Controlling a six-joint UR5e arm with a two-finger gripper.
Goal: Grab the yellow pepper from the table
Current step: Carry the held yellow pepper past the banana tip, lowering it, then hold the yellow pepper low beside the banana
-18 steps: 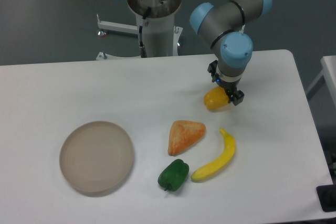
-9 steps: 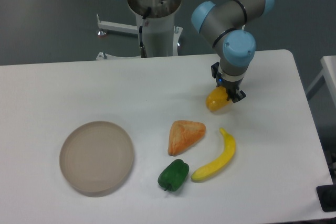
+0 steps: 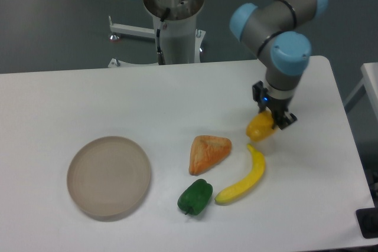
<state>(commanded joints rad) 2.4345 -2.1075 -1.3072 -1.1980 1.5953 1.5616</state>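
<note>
Count on the table (image 3: 53, 98): one green pepper (image 3: 194, 196), one banana (image 3: 243, 179), one orange wedge (image 3: 207, 151), one round tan dish (image 3: 108, 175), one yellow pepper (image 3: 261, 127); five items in all, plus one arm. Nearest the camera, the green pepper sits just beside the banana's lower tip, at about 9 o'clock from it. The banana runs diagonally, its upper tip pointing toward 12 o'clock and ending just under the yellow pepper. The wedge lies at about 12 o'clock from the green pepper, close to it but apart. The dish rests well apart at 9 o'clock from this cluster, near the front-left area, with bare white surface all round it. Farther back, the gripper (image 3: 273, 117) is clamped on the yellow pepper, fingers on either side of its upper right part; the pepper hangs near the banana's tip, and whether it touches the tabletop cannot be told. The right table edge lies at 3 o'clock from the gripper with a band of bare surface between. The far edge runs behind the arm's blue-capped joints, and the whole left-rear half of the surface is open. Beyond the far edge stands the arm's white pedestal (image 3: 176, 28).
</note>
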